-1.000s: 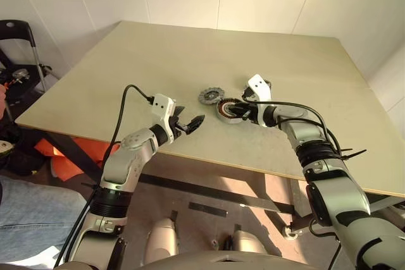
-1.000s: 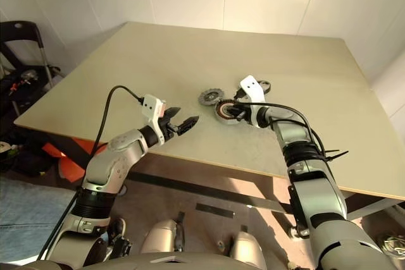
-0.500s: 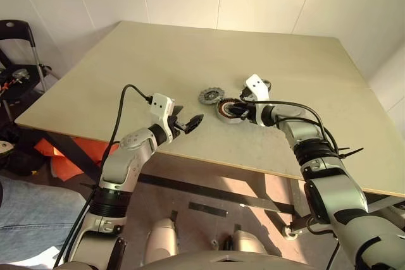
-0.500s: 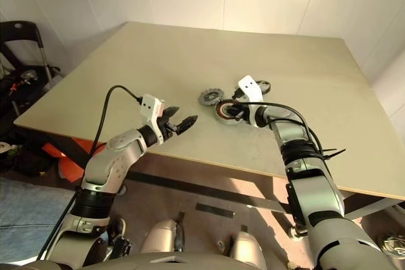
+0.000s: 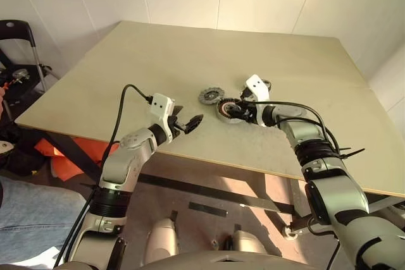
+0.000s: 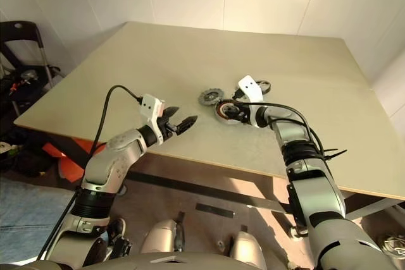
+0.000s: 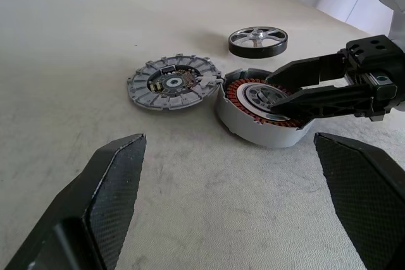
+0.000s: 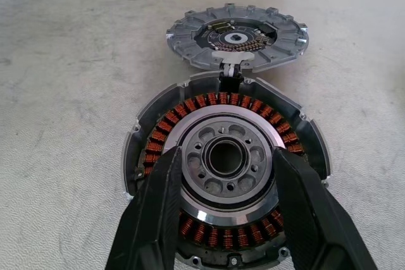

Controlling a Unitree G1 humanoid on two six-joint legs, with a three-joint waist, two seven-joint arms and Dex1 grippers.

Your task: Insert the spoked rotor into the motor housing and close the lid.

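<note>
Copper-red windings ring the motor housing [image 7: 262,113], which sits on the pale counter [image 5: 158,61] with the right gripper [image 8: 223,210] over it, its two black fingers [image 8: 155,210] parted and standing either side of the silver centre hub, touching or just beside it. Just beside the housing lies the lid [image 7: 173,82], flat with its inner face up, and the spoked rotor [image 7: 257,40] rests a little beyond both, apart from them. Near the counter's front edge the left gripper [image 5: 188,124] hovers with its fingers spread wide and nothing between them, pointing toward the housing.
</note>
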